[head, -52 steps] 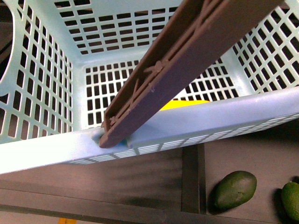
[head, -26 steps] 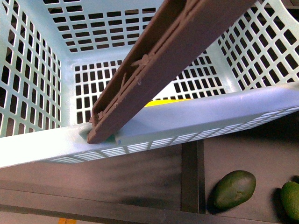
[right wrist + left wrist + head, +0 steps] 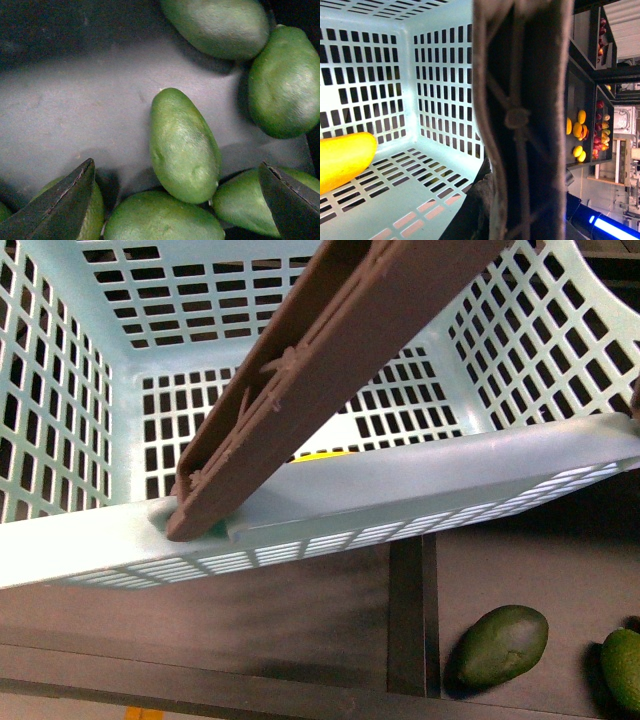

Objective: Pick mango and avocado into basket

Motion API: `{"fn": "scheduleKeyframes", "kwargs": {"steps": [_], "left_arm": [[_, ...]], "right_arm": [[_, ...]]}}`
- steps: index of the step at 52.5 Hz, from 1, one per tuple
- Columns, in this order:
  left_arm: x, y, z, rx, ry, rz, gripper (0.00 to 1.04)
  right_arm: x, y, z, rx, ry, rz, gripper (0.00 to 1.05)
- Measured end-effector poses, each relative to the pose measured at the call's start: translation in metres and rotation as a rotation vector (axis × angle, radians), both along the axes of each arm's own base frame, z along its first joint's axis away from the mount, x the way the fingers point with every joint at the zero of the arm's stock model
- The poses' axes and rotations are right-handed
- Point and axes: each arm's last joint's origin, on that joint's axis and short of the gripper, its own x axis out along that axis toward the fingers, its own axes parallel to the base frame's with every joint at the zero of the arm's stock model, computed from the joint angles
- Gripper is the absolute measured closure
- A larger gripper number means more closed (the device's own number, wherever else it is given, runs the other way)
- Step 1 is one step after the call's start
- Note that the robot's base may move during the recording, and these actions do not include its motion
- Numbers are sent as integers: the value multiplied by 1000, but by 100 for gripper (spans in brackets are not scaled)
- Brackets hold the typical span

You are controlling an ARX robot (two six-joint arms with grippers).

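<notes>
Teal basket, front view: the basket fills the upper frame at a tilt, and its brown handle slants across the near rim. Neither arm shows.
Mango, front view: only a yellow sliver of the mango peeps over that rim, inside the basket.
Shelf, front view: two dark green fruits lie on the dark shelf, below and to the right of the basket. I cannot tell if either is the one under the right arm.
Mango, left wrist view: it rests on the slotted floor, close to a side wall.
Left end effector, left wrist view: the handle sits right against the lens and hides the grip. It is probably clasped round the handle, but open or closed I cannot tell.
Right end effector, right wrist view: the right end effector is spread wide and empty, with one dark finger to each side.
Avocado, right wrist view: the avocado lies directly beneath, between the fingers.
Long axis: it runs across the line joining the fingers, so closing should meet the narrow flanks.
Neighbours: other green avocados crowd one end of it, touching or nearly so, and sit under both fingers.
Nearer arm: the right, by this judgement.
</notes>
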Motion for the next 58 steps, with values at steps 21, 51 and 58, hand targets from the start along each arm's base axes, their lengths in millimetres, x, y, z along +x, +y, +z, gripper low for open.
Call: {"fn": "scheduleKeyframes", "kwargs": {"steps": [21,51,58], "left_arm": [[0,0,0,1,-1,1,100],[0,0,0,0,0,0,100],[0,0,0,-1,0,-2,100]], "right_arm": [[36,-13,-21,49,7,231,9],[42,-22,-55,77,80,293,9],[46,-25,-59,70,86,286,9]]}}
